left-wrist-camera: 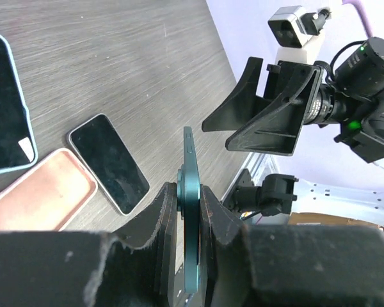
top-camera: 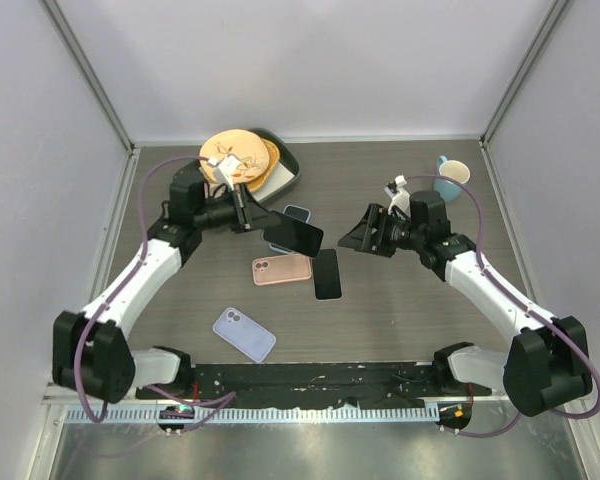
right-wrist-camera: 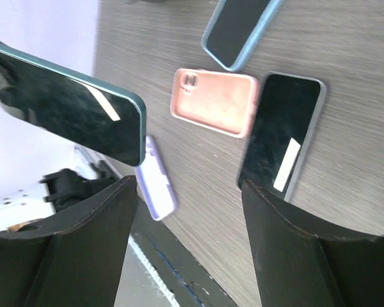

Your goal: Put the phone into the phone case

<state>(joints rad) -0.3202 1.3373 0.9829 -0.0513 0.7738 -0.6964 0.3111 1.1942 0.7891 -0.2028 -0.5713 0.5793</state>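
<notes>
Teal phone (top-camera: 293, 236) clamped edge-up in L gripper (left-wrist-camera: 189, 197) jaws, long axis aimed at R gripper (top-camera: 355, 237), jaws open.

Inspected a grey wood-grain table (top-camera: 410, 300). Found a pink case (top-camera: 282, 269) lying flat near the middle. Noted a black phone (top-camera: 327, 273) screen up just beside it on the right, edges close or touching. Logged a light-blue case (top-camera: 298, 212) with a dark face just behind these; could not tell whether filled. Recorded a lilac case (top-camera: 244, 334) lying flat nearer the front left, well apart. Observed a dark tray (top-camera: 285, 172) at the back and a teal mug (top-camera: 450, 179) at back right.
</notes>
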